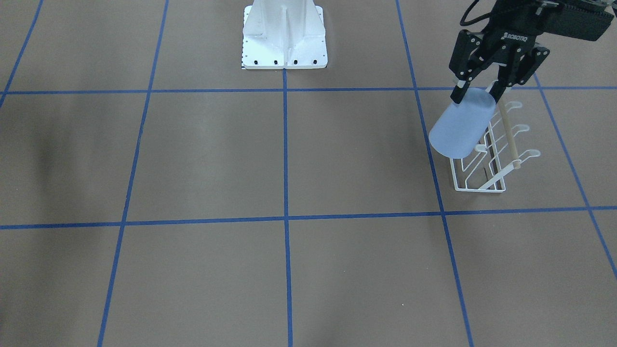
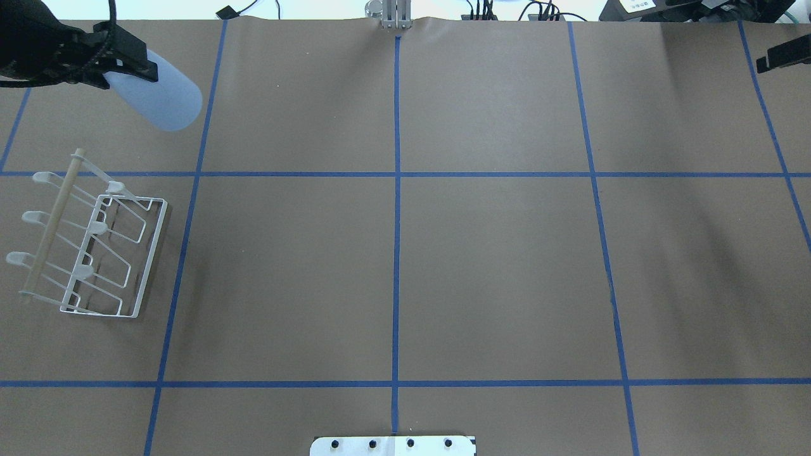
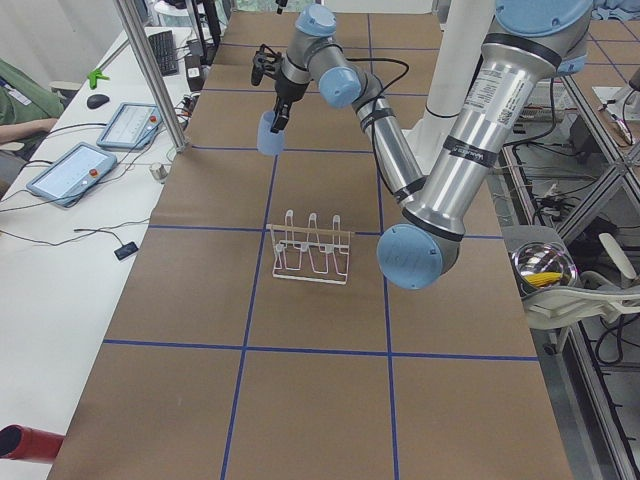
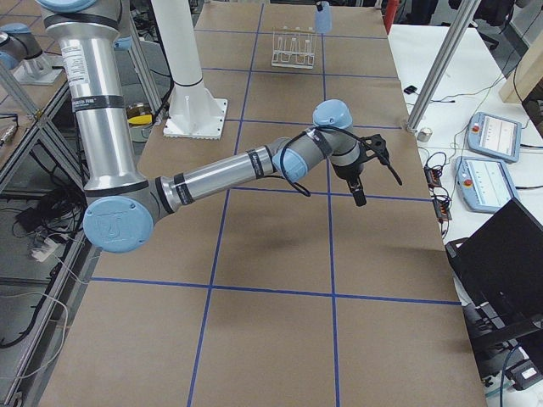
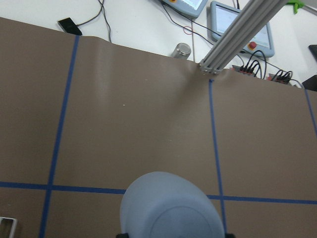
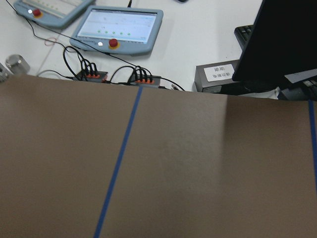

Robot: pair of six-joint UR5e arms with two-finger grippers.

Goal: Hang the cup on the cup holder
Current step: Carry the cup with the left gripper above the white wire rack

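The big silver and blue left arm [image 3: 450,170] reaches far out over the table. The other big arm, the right arm [image 4: 212,178], hangs over the table well away from the job. The white wire cup rack with a pale wooden bar on top [image 1: 479,190] stands on the table, and no cup is on it yet. The small pale blue plastic cup [image 1: 460,127] is up in the air and tipped over. It is apart from the rack, on the side away from the robot's white metal foot [image 1: 284,38]. The black left gripper [image 1: 477,94] has its two fingers [image 1: 458,94] squeezed on one end of the cup. I cannot tell if the right gripper [image 4: 361,199] has its fingers apart or together.

I think the job now is to carry the cup to the rack. The end pointing away from the gripper looks like the open end. So the open end needs turning toward a slanted peg with a round tip [image 2: 114,187]. Go slow, line it up, slide it on, and only then let go. A bump could push the light rack.

The table top is brown paper [image 2: 494,272] with blue tape lines [image 2: 396,221]. Around it are a shiny metal post [image 3: 150,70], grey touch screens [image 3: 75,170] and a black laptop [image 4: 501,254].
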